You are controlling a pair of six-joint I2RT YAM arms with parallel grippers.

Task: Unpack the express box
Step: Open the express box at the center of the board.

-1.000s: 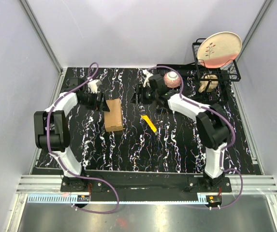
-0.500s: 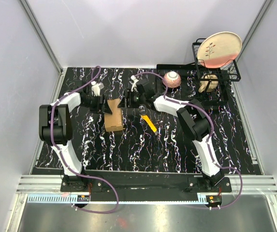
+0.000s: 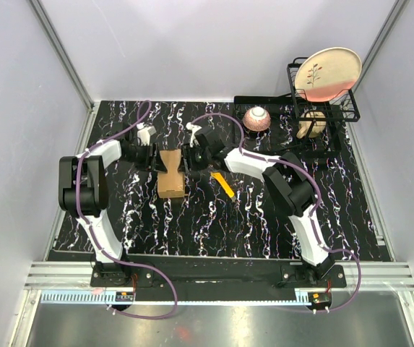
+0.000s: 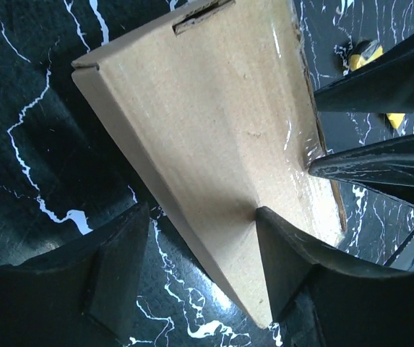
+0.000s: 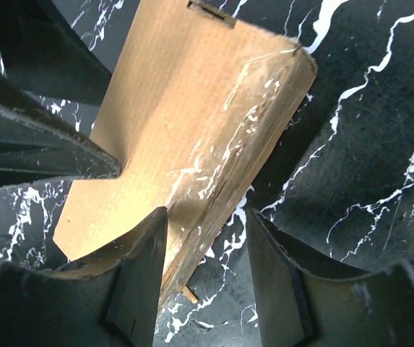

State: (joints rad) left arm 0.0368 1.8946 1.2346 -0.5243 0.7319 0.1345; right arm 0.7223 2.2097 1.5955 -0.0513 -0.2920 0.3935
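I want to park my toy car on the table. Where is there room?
Bare: the wide strip of table nearer than the express box and yellow knife, and the right side nearer than the dish rack. Crowded: around the box, where the left pincer and right pincer meet, and the far right by the bowl.

Box [image 4: 221, 137]: matt brown corrugated cardboard, with a strip of glossy clear tape [image 5: 228, 137] along one edge. Bench [image 3: 264, 217]: smooth black marble-look top with white veins, faint sheen. Knife [image 3: 223, 184]: yellow plastic.
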